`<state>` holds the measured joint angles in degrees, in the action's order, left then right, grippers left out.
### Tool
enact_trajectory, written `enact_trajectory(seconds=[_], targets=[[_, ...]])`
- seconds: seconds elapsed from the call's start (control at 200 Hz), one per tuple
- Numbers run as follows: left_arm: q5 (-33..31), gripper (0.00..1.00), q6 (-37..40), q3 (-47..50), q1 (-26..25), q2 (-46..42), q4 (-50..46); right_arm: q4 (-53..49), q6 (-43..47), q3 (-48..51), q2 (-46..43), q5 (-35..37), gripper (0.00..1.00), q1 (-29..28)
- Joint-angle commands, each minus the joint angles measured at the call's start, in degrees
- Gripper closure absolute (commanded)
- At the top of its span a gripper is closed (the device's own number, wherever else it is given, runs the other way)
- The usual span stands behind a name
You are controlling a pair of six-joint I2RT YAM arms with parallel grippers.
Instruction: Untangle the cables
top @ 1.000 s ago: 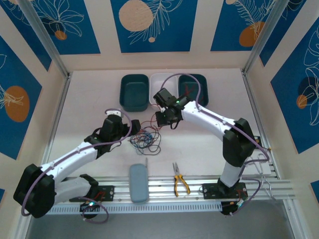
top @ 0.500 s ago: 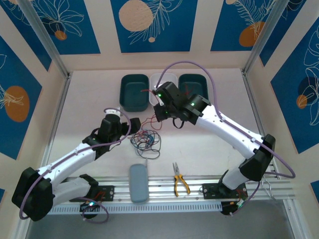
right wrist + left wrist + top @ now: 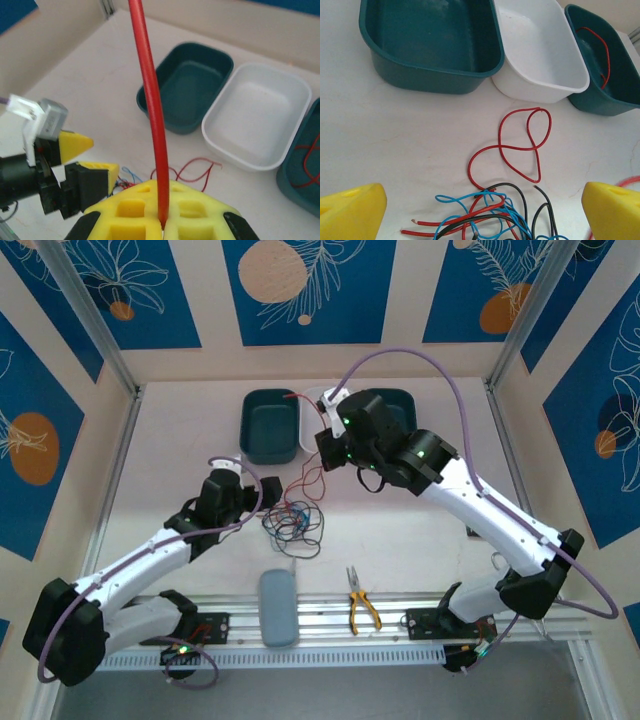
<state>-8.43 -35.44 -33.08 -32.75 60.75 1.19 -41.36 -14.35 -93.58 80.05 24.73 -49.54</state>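
Pinching a thin red wire (image 3: 150,100) between its closed yellow fingers, the right tool (image 3: 162,222) holds the strand upright. Beyond it lie a dark teal plastic tray (image 3: 187,85) and a white plastic tray (image 3: 255,115). The left tool (image 3: 482,210) gapes fully, gripping nothing; the tangle of red, black and light-blue wires (image 3: 292,523) lies on the white worktop (image 3: 395,135) just ahead, between its fingers. The held strand probably trails into that tangle.

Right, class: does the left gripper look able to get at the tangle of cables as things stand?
Probably yes. The left gripper is open, the tangle lies just ahead on the table with nothing between, and the right gripper, shut on a red cable, is raised clear.
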Motion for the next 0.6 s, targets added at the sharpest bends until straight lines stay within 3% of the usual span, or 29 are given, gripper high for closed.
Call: enact_trajectory(seconds=[0.0, 0.27, 0.595], targets=[[-0.6, 0.00, 1.1, -0.1, 0.1, -1.3, 0.4, 3.0, 3.8, -4.2, -2.6, 0.9, 1.00, -0.2], [-1.3, 0.00, 1.2, 0.5, 0.1, -1.6, 0.3, 4.6, 7.9, -11.4, -3.3, 1.4, 1.00, 0.3], [-1.8, 0.00, 0.8, 1.3, 0.2, -2.3, 0.2, -0.1, 7.6, -23.4, 2.8, 5.6, 1.00, 4.0]])
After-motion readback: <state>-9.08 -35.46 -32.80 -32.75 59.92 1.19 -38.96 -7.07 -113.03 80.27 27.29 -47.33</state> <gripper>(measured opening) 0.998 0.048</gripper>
